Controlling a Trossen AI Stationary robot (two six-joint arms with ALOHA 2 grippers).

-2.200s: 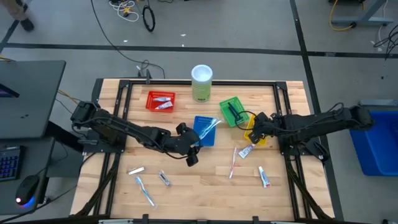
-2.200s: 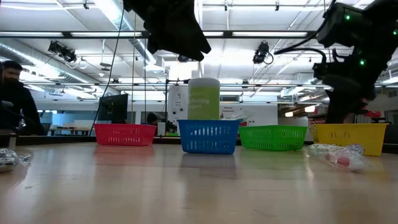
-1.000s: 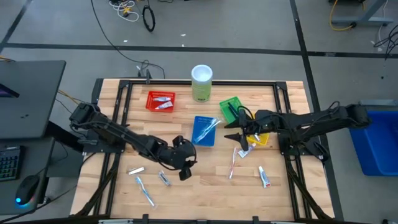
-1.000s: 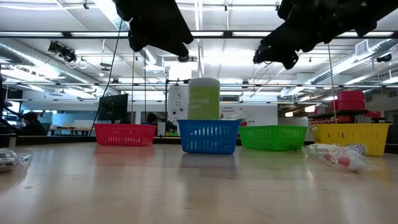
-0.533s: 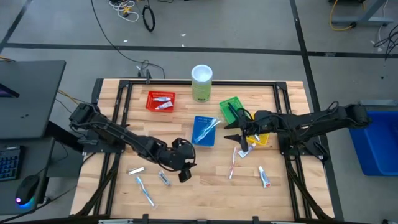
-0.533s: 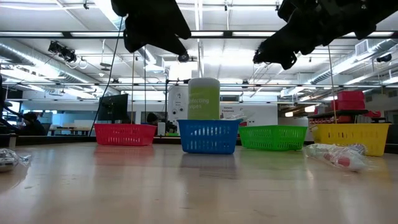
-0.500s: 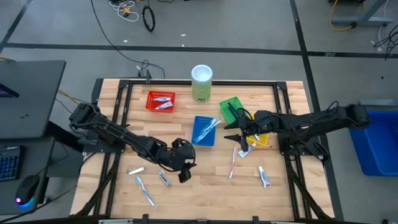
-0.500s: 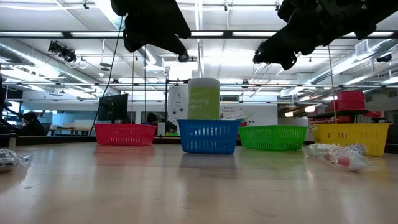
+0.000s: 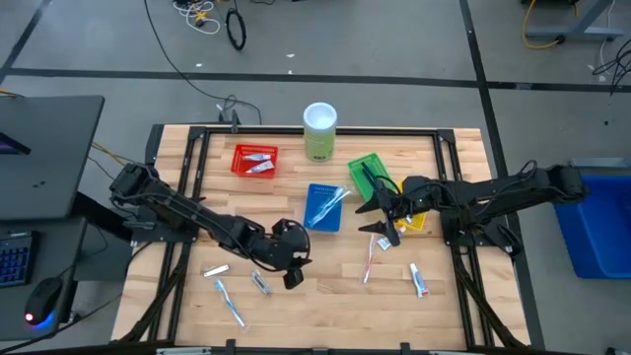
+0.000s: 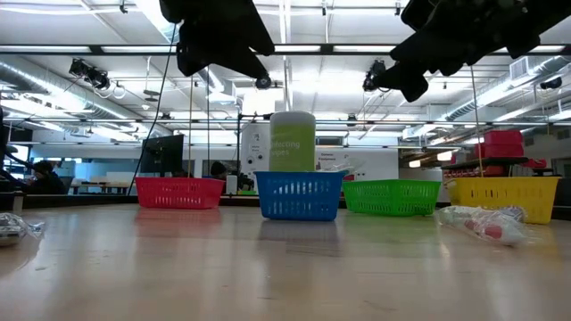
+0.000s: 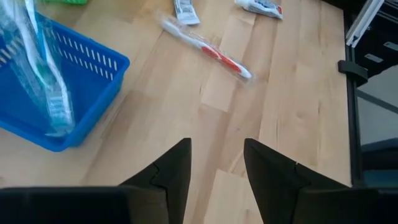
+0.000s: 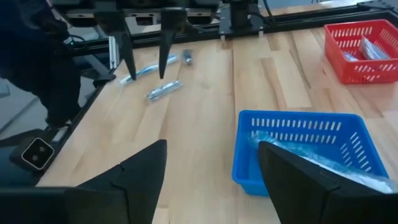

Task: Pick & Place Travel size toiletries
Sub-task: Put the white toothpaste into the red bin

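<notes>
Sorting partly done: blue basket (image 9: 323,207) holds toothbrushes, several toiletries lie loose on the bench (image 9: 325,296); left jaws (image 11: 214,165) and right jaws (image 12: 211,165) both apart, empty.

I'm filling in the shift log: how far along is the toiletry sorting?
Partly done. The red basket, blue basket and green basket already hold items. Neither the left gripper nor the right gripper holds anything; jaws open. Left on the table: a red-and-white toothbrush, tube, sachets.
</notes>
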